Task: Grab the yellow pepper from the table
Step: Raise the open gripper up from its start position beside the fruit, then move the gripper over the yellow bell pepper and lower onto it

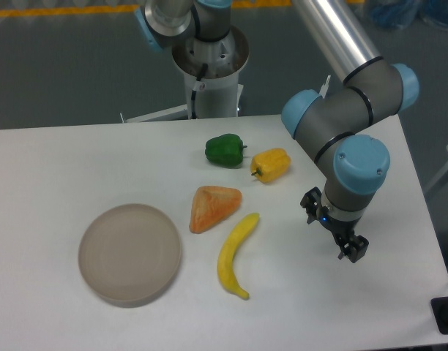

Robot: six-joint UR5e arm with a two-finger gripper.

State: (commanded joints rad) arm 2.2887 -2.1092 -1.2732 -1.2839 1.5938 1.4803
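Camera view: the yellow pepper lies on the white table, just right of the green pepper, stem facing left. The gripper hangs nearer and to the right, holding nothing; whether its fingers stand apart I cannot tell.

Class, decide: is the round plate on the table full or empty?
Empty: the plate shows only its bare grey inside; the fruit lies beside it on the table.

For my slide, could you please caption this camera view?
Two-finger gripper hovers right of glossy yellow bell pepper on white table.
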